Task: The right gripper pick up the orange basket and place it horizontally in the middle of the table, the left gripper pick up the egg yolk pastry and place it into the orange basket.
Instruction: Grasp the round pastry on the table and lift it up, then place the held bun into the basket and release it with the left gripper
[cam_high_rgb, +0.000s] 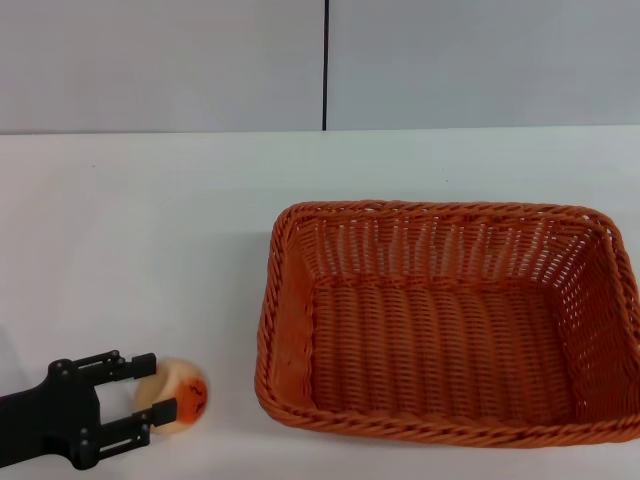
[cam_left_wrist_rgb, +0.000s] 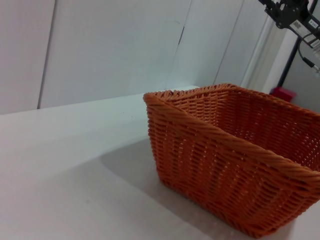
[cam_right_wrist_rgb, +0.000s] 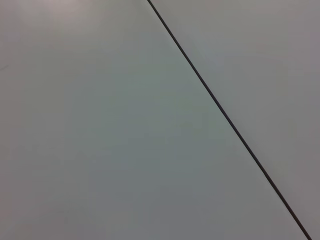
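The egg yolk pastry (cam_high_rgb: 185, 395), a small pale ball with an orange-red patch, lies near the table's (cam_high_rgb: 150, 250) front left corner. My left gripper (cam_high_rgb: 160, 388) reaches in from the left edge, and its two black fingers (cam_high_rgb: 135, 364) are around the pastry, not yet shut on it. The large orange basket (cam_high_rgb: 290, 330) rests lengthwise on the table from the middle to the right, and it holds nothing. In the left wrist view the orange basket (cam_left_wrist_rgb: 200, 155) stands close by. The right gripper (cam_left_wrist_rgb: 292, 15) hangs high and far off behind it.
A pale grey wall (cam_high_rgb: 160, 60) with a dark vertical seam rises behind the table. The right wrist view shows only that wall and seam. A red object (cam_left_wrist_rgb: 283, 93) sits far behind the basket in the left wrist view.
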